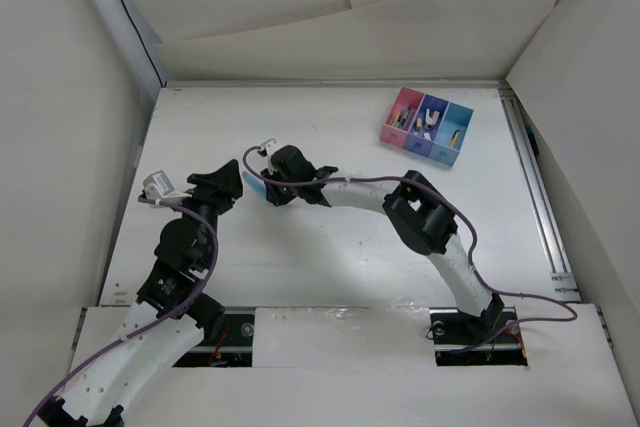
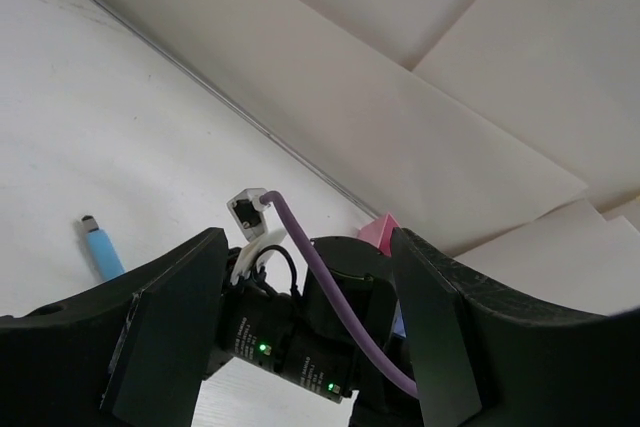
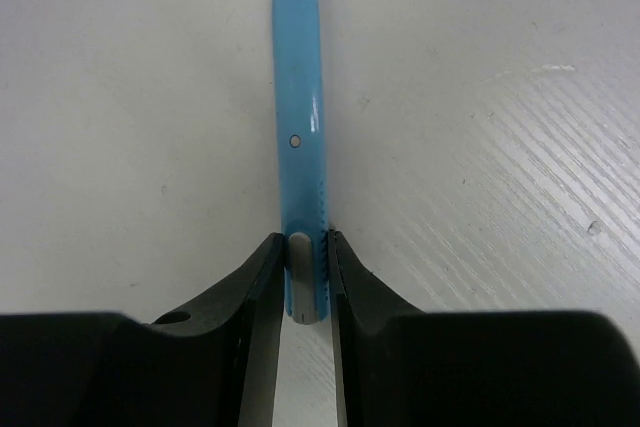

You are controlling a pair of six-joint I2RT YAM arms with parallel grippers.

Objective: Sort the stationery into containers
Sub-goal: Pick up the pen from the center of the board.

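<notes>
Right gripper (image 3: 303,247) clamped on one end of a light blue craft knife, which lies on the table (image 1: 330,257) left of centre. Left gripper (image 2: 308,247) near it, fingers apart, holding nothing. Three-part tray (image 1: 447,154) far right, small items inside.

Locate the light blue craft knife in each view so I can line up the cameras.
Top external: light blue craft knife left of centre, at the right arm's tip.
Left wrist: lower left, lying on the white table.
Right wrist: centre, running down from the top edge.
Shared landmark: right end effector, shut on the knife's end; the left wrist view shows only its black housing.
</notes>
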